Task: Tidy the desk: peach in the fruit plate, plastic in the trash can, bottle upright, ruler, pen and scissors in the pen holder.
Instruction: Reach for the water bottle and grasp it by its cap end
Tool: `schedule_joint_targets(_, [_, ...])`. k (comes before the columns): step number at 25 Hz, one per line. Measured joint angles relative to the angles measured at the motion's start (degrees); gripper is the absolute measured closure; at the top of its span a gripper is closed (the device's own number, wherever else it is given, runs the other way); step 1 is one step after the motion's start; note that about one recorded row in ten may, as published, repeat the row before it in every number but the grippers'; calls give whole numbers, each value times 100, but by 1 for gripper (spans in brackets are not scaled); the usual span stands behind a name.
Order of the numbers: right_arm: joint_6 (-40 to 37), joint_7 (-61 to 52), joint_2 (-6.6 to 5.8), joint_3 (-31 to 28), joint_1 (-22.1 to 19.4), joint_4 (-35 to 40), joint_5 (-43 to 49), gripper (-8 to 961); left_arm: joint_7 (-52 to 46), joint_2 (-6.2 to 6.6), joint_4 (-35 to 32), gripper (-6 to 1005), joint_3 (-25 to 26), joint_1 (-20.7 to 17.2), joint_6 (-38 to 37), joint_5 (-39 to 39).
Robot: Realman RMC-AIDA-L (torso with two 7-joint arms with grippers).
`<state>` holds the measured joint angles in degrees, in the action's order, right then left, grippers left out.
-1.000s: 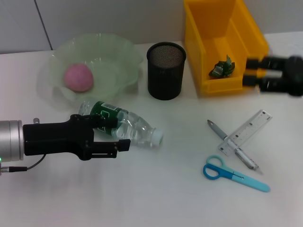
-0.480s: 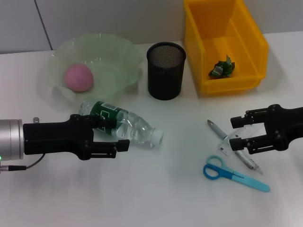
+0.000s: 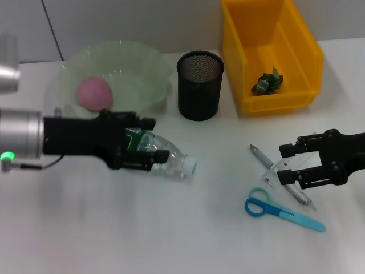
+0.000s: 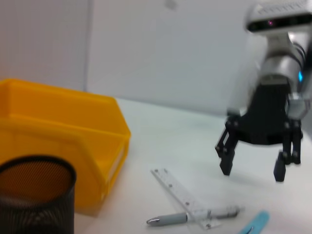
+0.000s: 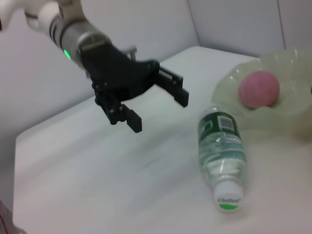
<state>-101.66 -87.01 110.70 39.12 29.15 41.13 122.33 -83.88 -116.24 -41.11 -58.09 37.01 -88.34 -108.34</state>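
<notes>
White surface [image 3: 188, 240]: all items listed below are carried on it.

Fruit plate [image 3: 145, 68]: pale green, wavy-rimmed, placed far left. A pink peach [image 3: 94, 93] is seen inside it.

Pen holder [image 3: 199, 85]: black mesh cup, upright, set between the fruit plate and the trash can.

Trash can [image 3: 302, 63]: yellow open bin, far right. A crumpled green plastic scrap [image 3: 268, 81] is lodged on its floor.

Bottle [image 3: 165, 155]: clear, green-labelled, white-capped, laid on its side just in front of the fruit plate, cap directed toward the middle of the surface. In the right wrist view the bottle [image 5: 222, 146] is shown lying free beside the plate.

Left pincer [image 3: 153, 139]: black, fingers spread wide, positioned over the labelled end of the bottle. From the right wrist view the left pincer [image 5: 156, 100] is seen raised above the surface, apart from the bottle, nothing held.

Right pincer [image 3: 288, 166]: black, fingers spread wide, held well above the ruler and pen, nothing gripped. In the left wrist view it [image 4: 253, 168] is seen clear of the surface.

Ruler [image 3: 275, 176]: transparent, largely hidden under the right pincer, crossed over the pen.

Pen [image 3: 263, 157]: grey, laid diagonally, its tip directed toward the pen holder.

Scissors [image 3: 282, 210]: blue-handled, flat on the surface, just in front of the pen and ruler.
</notes>
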Motion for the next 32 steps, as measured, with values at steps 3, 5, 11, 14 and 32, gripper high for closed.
schedule_joint_targets(3, [75, -153, 2, 14, -8, -18, 42, 229, 1, -68, -306, 190, -2, 280, -5, -443])
schedule_joint_targets(5, [114, -245, 2, 26, -12, -25, 48, 229, 1, -169, -680, 191, -54, 572, -7, -959])
schedule_joint_targets(11, [264, -547, 23, -15, 36, -42, 50, 228, 3, -236, -1542, 191, -1431, 1101, 343, -1789])
schedule_joint_targets(14, [339, -652, 52, -13, 61, -47, 50, 228, 4, -252, -1703, 191, -1948, 1201, 551, -2046])
schedule_joint_targets(32, [542, -1092, 153, -16, 82, -204, 49, 229, -235, -294, -1639, 192, -3848, 1344, 1670, -2737])
